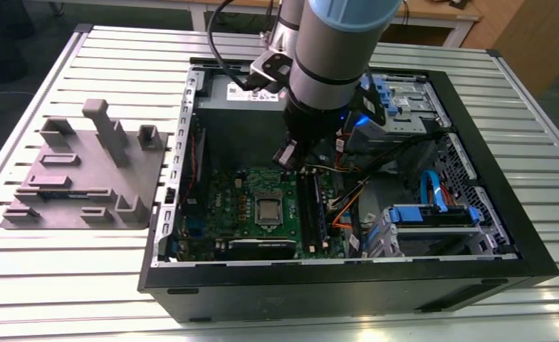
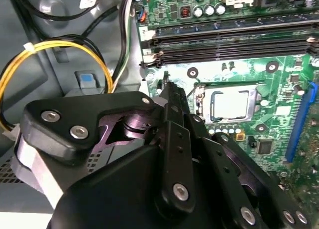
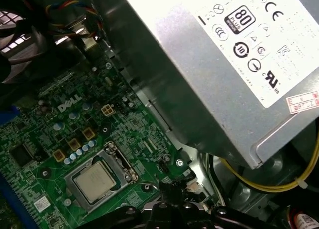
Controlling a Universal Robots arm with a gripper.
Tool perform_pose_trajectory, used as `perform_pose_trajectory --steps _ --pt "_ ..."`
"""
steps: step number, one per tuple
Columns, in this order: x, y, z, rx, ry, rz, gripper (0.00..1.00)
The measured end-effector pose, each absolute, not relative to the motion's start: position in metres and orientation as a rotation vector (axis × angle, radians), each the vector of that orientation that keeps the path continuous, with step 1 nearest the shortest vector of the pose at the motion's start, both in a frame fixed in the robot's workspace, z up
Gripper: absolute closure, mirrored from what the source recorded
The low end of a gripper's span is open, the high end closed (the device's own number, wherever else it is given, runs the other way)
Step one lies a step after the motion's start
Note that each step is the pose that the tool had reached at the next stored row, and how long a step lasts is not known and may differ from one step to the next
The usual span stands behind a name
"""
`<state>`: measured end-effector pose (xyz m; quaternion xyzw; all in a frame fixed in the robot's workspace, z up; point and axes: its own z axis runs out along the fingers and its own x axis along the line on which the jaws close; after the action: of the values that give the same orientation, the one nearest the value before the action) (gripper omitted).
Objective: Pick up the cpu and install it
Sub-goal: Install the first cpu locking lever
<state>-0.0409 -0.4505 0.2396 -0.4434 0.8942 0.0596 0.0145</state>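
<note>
In the exterior view, the arm (image 1: 332, 64) is reaching down into an open computer case (image 1: 355, 278) that is lying on a slatted metal bench (image 1: 60, 285). The pincer (image 1: 292, 158) is hanging over the upper edge of the green motherboard (image 1: 251, 214), near the memory slots. The cpu (image 1: 268, 209) is sitting in the socket at the middle of the board, apart from the pincer and below it in the picture. On the exterior view's left, a grey holder with upright blocks (image 1: 85, 171) is resting on the bench beside the case, and blue drive brackets (image 1: 431, 214) are showing on the exterior view's right inside the case.

In the second wrist view, the black pincer (image 2: 172, 97) is filling the foreground, its fingers (image 2: 175, 139) appearing pressed together with nothing between them. The cpu (image 2: 230, 104) is lying flat inside the socket frame (image 2: 199, 102), just past the fingertips, and the long memory slots (image 2: 229, 40) and a yellow cable loop (image 2: 50, 55) are showing here up close.

In the first wrist view, the grey power supply box (image 3: 214, 64) is looming beside the board, something the second wrist view is not catching. The cpu (image 3: 94, 183) is seated in the socket, silver top up, with the dark pincer tips (image 3: 172, 201) near it but not touching
</note>
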Motion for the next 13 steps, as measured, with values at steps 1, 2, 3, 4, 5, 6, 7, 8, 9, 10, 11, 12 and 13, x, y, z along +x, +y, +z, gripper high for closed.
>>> perform_pose_trajectory --steps 1,2,3,4,5,6,7,8,9,10,11,12,13 --pt "-0.0410 -0.4509 0.2396 -1.384 2.784 0.181 0.90" --pt "-0.0411 -0.4513 0.2396 -1.388 2.784 0.178 0.90" --pt "-0.0414 -0.4518 0.2396 -1.391 2.783 0.175 0.90" --pt "-0.0417 -0.4521 0.2395 -1.395 2.783 0.171 0.90" --pt "-0.0421 -0.4523 0.2396 -1.399 2.784 0.166 0.90" --pt "-0.0422 -0.4525 0.2396 -1.403 2.784 0.159 0.90" --pt "-0.0423 -0.4527 0.2395 -1.408 2.786 0.151 0.90" --pt "-0.0424 -0.4530 0.2395 -1.411 2.787 0.145 0.90" --pt "-0.0426 -0.4536 0.2396 -1.414 2.788 0.141 0.90" --pt "-0.0429 -0.4544 0.2396 -1.416 2.787 0.140 0.90" --pt "-0.0434 -0.4556 0.2395 -1.418 2.786 0.140 0.90" --pt "-0.0438 -0.4569 0.2395 -1.420 2.785 0.140 0.90" --pt "-0.0441 -0.4585 0.2394 -1.422 2.784 0.140 0.90"
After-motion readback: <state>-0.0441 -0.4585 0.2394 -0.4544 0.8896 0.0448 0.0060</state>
